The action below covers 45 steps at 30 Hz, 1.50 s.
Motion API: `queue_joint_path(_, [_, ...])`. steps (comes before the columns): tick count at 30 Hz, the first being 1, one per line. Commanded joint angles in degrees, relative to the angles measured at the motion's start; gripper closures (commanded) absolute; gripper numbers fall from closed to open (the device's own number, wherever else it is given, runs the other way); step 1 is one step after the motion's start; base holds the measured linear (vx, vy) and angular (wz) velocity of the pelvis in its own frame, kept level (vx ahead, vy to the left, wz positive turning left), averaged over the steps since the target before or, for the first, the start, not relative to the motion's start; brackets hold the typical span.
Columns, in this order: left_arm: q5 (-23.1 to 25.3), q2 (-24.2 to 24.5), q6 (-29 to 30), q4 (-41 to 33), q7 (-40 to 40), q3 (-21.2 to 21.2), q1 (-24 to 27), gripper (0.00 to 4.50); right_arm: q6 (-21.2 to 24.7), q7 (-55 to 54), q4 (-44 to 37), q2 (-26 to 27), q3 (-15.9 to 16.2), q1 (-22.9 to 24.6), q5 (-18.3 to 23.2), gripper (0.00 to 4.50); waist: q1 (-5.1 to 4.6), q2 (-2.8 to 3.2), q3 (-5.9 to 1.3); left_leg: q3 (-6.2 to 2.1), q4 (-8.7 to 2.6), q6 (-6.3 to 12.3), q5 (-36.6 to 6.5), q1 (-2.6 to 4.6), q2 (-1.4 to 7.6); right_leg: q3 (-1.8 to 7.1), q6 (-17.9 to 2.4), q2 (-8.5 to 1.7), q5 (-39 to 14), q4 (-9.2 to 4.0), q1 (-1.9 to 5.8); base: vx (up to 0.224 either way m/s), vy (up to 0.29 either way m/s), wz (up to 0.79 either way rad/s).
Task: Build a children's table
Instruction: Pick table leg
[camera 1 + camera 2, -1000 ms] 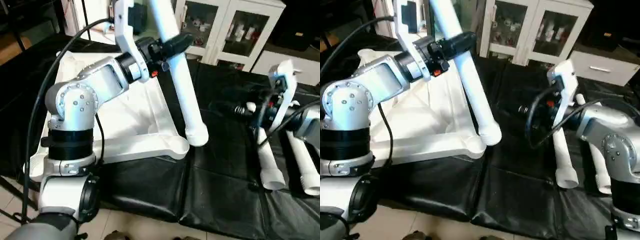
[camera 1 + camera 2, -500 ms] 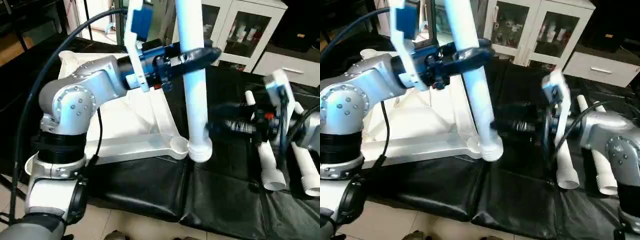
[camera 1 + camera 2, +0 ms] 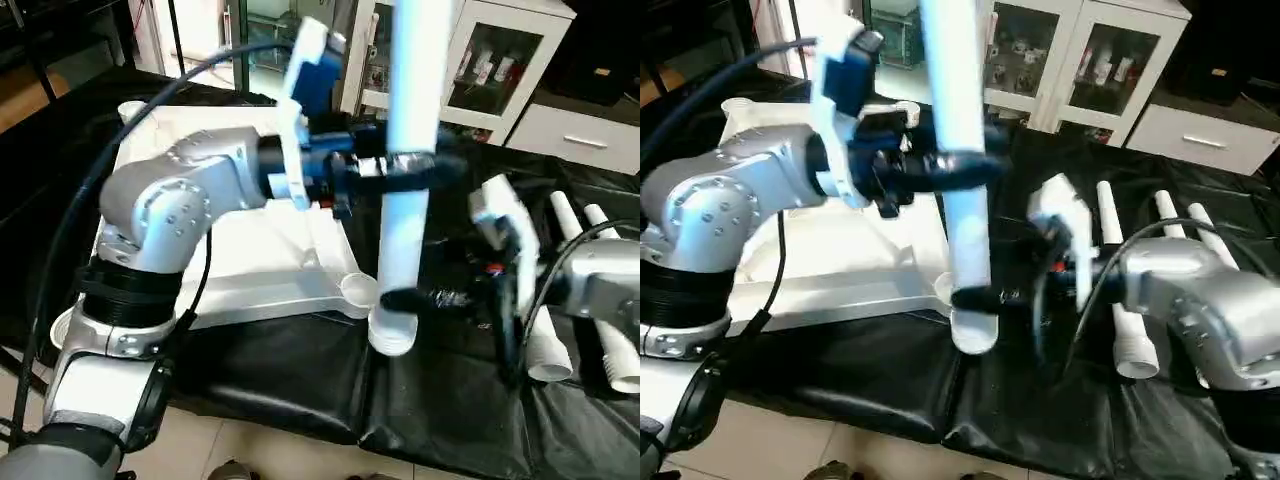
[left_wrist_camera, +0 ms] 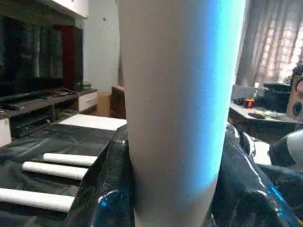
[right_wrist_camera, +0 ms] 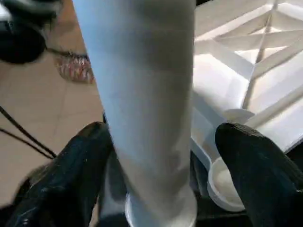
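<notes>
My left gripper [image 3: 405, 175] is shut on a white tube leg [image 3: 405, 230] and holds it nearly upright. The leg's wide lower end hangs just beside the near corner socket [image 3: 356, 290] of the white table top [image 3: 250, 270], which lies ribbed side up. My right gripper [image 3: 405, 298] is open, one black finger on each side of the leg's lower part. The right wrist view shows the leg [image 5: 142, 94] between those fingers [image 5: 255, 170], with the socket behind. In the left wrist view the leg [image 4: 175, 118] sits between the left fingers [image 4: 102, 189].
Spare white legs [image 3: 545, 340] lie on the black-sheeted work table [image 3: 450, 400] at the right, under my right forearm. White glass-door cabinets [image 3: 480, 60] stand behind. The table's front edge drops to a tiled floor [image 3: 250, 450]. A black cable loops over my left arm.
The left arm has swung the leg from tilted to nearly upright, bringing its lower end beside the corner socket. The right gripper has moved left from the spare legs to straddle it.
</notes>
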Motion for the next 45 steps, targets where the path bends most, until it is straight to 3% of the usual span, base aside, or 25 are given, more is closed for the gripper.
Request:
queue_joint_path(1, [0.14,-0.1,-0.38,-0.38,-0.68,-0.18,-1.16,2.77,-2.01,0.58,-0.9,-0.85,1.03,0.7,-1.8,0.68,0.14,-0.09,-4.27,-1.43,-4.9,-1.43,-7.91,0.48,4.44,2.57,-10.48,-3.99,-18.18,-3.8,3.28,0.0,0.0,0.0])
queue_joint_path(4, [0.22,-0.29,-0.51,0.2,-0.87,0.05,-1.71,2.77,-2.28,0.4,-0.84,-0.29,1.23,0.75,-1.9,0.68,0.09,-0.16,-4.29,-1.47,-4.9,-1.19,-8.03,0.45,4.4,2.54,-10.36,-3.94,-18.61,-3.82,3.3,0.0,0.0,0.0])
queue_joint_path(5, [0.44,-0.31,-0.81,0.54,-1.11,0.08,-1.95,2.77,-2.6,0.4,-0.94,-0.24,1.56,0.96,-2.15,0.94,0.11,-0.09,-4.27,-1.49,-4.91,-1.08,-8.01,0.46,4.42,2.53,-10.38,-3.93,-18.61,-3.8,3.26,0.0,0.0,0.0])
queue_joint_path(10, [0.65,-0.45,-1.35,1.22,-1.29,0.21,-2.4,2.77,-3.46,0.46,-0.92,-0.29,2.44,1.78,-3.05,1.14,0.14,-0.1,-4.29,-1.43,-4.86,-0.86,-7.9,0.52,4.45,2.5,-10.61,-3.93,-18.15,-3.77,3.26,0.0,0.0,0.0])
queue_joint_path(11, [0.63,-0.53,-1.37,1.3,-1.32,0.25,-2.49,2.77,-3.84,0.42,-0.82,-0.1,2.64,2.0,-3.19,1.42,0.15,-0.05,-4.34,-1.44,-4.85,-0.83,-7.66,0.52,4.49,2.48,-10.78,-3.93,-17.67,-3.7,3.28,0.0,0.0,0.0])
queue_joint_path(14, [0.54,-0.74,-1.39,1.44,-1.26,0.42,-2.65,2.77,-4.22,0.53,-0.82,0.17,2.89,2.29,-3.29,1.51,0.13,-0.06,-4.33,-1.42,-4.85,-0.77,-7.7,0.48,4.49,2.45,-11.11,-3.91,-17.16,-3.63,3.32,0.0,0.0,0.0])
queue_joint_path(15, [0.54,-0.74,-1.39,1.44,-1.26,0.42,-2.65,2.77,-4.22,0.53,-0.82,0.17,2.89,2.29,-3.29,1.76,0.16,-0.03,-4.29,-1.42,-4.86,-0.81,-7.98,0.49,4.51,2.43,-11.09,-3.94,-17.55,-3.72,3.31,0.0,0.0,0.0])
queue_joint_path(22, [0.78,-0.9,-1.71,1.96,-1.34,0.6,-2.99,2.77,-4.84,0.25,-0.87,1.15,3.19,3.11,-3.33,2.16,0.18,0.01,-4.32,-1.47,-4.9,-0.98,-8.35,0.49,4.55,2.33,-10.76,-4.0,-18.18,-3.76,3.35,0.0,0.0,0.0])
queue_joint_path(24, [0.86,-0.91,-1.75,2.03,-1.37,0.6,-3.0,2.77,-5.14,0.13,-0.78,1.18,3.29,3.28,-3.24,2.47,0.16,0.0,-4.3,-1.46,-4.91,-1.13,-8.52,0.52,4.5,2.29,-10.55,-3.93,-18.52,-3.81,3.31,0.0,0.0,0.0])
queue_joint_path(34, [1.5,-0.67,-2.13,2.47,-1.12,0.53,-3.06,2.77,-5.41,-0.37,-0.75,1.91,2.87,3.61,-2.93,2.58,0.18,0.15,-4.33,-1.49,-4.97,-1.38,-8.56,0.49,4.58,2.22,-10.83,-3.99,-17.78,-3.73,3.43,0.0,0.0,0.0])
queue_joint_path(35, [3.32,-0.43,-2.75,3.27,0.52,0.18,-3.37,2.21,-5.38,-0.53,-0.63,2.29,2.61,3.5,-2.87,2.59,0.19,0.28,-4.34,-1.51,-4.98,-1.42,-8.65,0.5,4.59,2.22,-10.79,-3.96,-17.69,-3.75,3.41,0.0,0.0,0.0])
queue_joint_path(44, [-1.12,-0.02,1.67,5.64,-1.08,2.65,-3.91,1.51,-5.42,-1.13,-0.31,2.96,0.85,3.39,-1.99,2.61,0.21,0.64,-4.38,-1.55,-5.05,-1.8,-9.29,0.6,4.56,2.12,-11.66,-3.88,-16.17,-3.59,3.46,0.0,0.0,0.0])
queue_joint_path(45, [-1.17,0.08,1.84,5.76,-1.34,2.66,-3.92,1.28,-5.41,-1.22,-0.34,3.02,0.65,3.39,-1.87,2.61,0.23,0.61,-4.39,-1.54,-5.05,-1.82,-9.35,0.64,4.59,2.13,-11.7,-3.93,-16.18,-3.6,3.48,0.0,0.0,0.0])
